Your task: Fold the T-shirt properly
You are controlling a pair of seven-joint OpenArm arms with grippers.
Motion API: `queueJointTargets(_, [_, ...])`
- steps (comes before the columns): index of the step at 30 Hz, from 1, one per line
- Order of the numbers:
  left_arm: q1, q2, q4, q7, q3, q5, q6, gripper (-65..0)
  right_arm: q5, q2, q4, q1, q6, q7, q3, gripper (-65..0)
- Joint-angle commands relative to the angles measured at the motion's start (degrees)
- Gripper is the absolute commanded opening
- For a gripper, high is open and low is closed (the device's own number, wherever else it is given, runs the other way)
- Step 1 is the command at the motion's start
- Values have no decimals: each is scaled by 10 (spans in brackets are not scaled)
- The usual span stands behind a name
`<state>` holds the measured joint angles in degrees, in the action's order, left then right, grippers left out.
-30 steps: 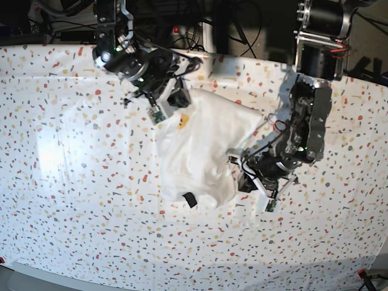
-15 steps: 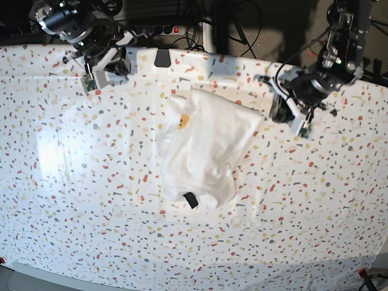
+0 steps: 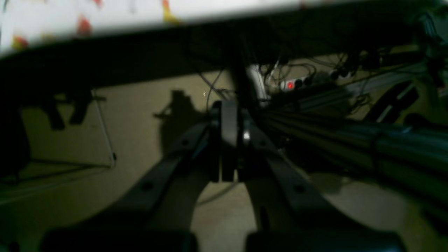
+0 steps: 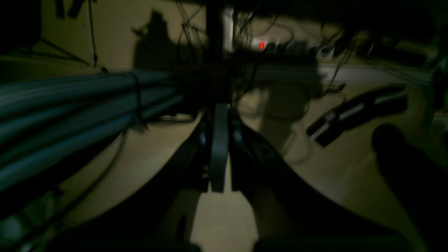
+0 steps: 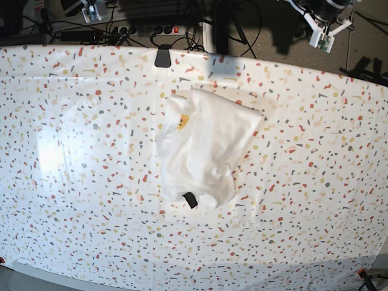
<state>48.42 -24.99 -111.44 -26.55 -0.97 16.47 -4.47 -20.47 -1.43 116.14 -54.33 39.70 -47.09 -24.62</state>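
Observation:
The T-shirt (image 5: 203,148) lies crumpled in a rough bundle at the middle of the table, white, with a bit of yellow print (image 5: 182,121) and a black tag (image 5: 190,200) showing. Neither gripper touches it. Both arms are drawn back past the table's far edge. A part of the left arm (image 5: 324,24) shows at the top right, a part of the right arm (image 5: 92,8) at the top left. My left gripper (image 3: 227,115) is shut on nothing and faces the floor below the table's edge. My right gripper (image 4: 219,115) is shut and empty too.
The speckled white table covering (image 5: 73,182) spreads all around the shirt. A black clip (image 5: 162,59) sits on the far edge. Behind it are cables and a power strip with a red light (image 5: 176,29). A bundle of grey cables (image 4: 70,115) runs beside the right gripper.
Both arms have left the shirt and pulled back, up and away past the far edge of the table. The shirt has lain still since they let it go.

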Motion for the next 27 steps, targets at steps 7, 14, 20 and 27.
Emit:
queueJointTargets(7, [-23,13,188,82,6,0,-1,-650,40,24,-230,72,3,64,-1,-650])
queueJointTargets(14, [-154,79,493,134,6,16,-126,-650,90,87,-521,216,3,148,-1,-650])
queueJointTargets(20, [-273,141,750,200,6,14,-186,-650,137,145,-735,324,3,242,-1,-650])
queueJointTargets(27, [-371,169,929,245,6,4,-182,-650,192,168,-874,412,1,315,-1,-650])
